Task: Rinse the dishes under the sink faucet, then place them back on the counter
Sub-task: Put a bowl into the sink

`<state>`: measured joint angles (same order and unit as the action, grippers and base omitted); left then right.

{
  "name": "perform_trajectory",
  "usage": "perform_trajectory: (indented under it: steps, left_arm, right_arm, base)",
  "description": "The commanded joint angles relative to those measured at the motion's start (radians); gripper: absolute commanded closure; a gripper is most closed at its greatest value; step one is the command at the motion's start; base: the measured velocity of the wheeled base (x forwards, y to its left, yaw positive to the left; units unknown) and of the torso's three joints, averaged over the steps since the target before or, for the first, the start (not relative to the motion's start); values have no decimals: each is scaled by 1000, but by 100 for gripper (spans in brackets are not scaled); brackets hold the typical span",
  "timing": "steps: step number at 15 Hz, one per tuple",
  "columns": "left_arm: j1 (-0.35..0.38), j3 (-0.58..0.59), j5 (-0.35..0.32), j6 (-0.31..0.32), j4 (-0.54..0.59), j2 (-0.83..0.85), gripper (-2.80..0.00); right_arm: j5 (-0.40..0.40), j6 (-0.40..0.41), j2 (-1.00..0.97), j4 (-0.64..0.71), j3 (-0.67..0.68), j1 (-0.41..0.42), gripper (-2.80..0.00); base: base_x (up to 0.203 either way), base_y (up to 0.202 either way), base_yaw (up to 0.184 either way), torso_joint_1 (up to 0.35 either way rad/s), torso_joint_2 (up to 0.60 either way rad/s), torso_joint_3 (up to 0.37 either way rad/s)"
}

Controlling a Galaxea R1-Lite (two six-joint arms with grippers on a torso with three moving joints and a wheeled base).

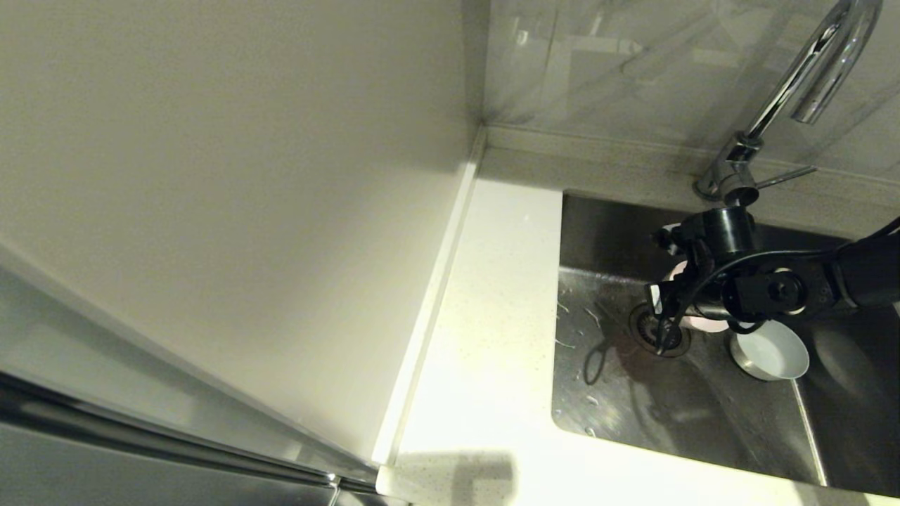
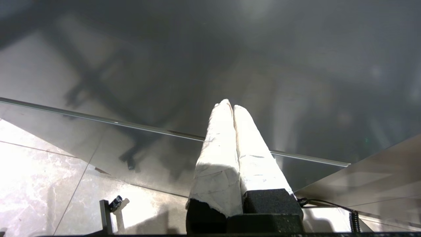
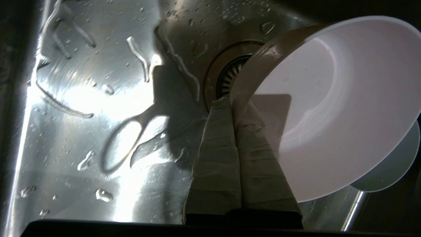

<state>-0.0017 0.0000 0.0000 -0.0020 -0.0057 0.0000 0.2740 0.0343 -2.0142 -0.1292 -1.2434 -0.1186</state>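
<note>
The pink bowl is being held by its rim in the right end effector, whose fingers are clamped together on the wall, low inside the sink just above the drain. The bowl is being carried tilted on its side. For a good rinse, it is probably best brought under the faucet spout with its mouth turned to the stream, the thin rim grip being kept firm so a wet wall is not let slip. A white bowl is lying empty on the sink floor just beside it; only droplets are being seen in the basin. The bench is being left bare. The left end effector is being kept parked, fingers together, away from the sink.
</note>
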Motion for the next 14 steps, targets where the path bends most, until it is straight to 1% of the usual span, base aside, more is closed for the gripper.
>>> perform_trajectory:
  steps: [1, 7, 10, 12, 14]
  left_arm:
    - [0, 3, 0, -1, 0, 0, 0]
    - [0, 2, 0, 0, 0, 0, 0]
    - [0, 3, 0, -1, 0, 0, 0]
    - [0, 3, 0, -1, 0, 0, 0]
    - [0, 2, 0, -1, 0, 0, 0]
  right_arm:
    - [2, 1, -41, 0, -37, 16, 0]
    - [2, -1, -135, 4, -148, 106, 0]
    - [2, -3, -169, 54, -235, 144, 0]
    - [2, -5, -184, 97, -283, 160, 0]
    - [2, -6, -186, 99, -289, 163, 0]
  base:
    - [0, 0, 0, 0, 0, 0]
    - [0, 0, 0, 0, 0, 0]
    - [0, 0, 0, 0, 0, 0]
    - [0, 0, 0, 0, 0, 0]
    - [0, 0, 0, 0, 0, 0]
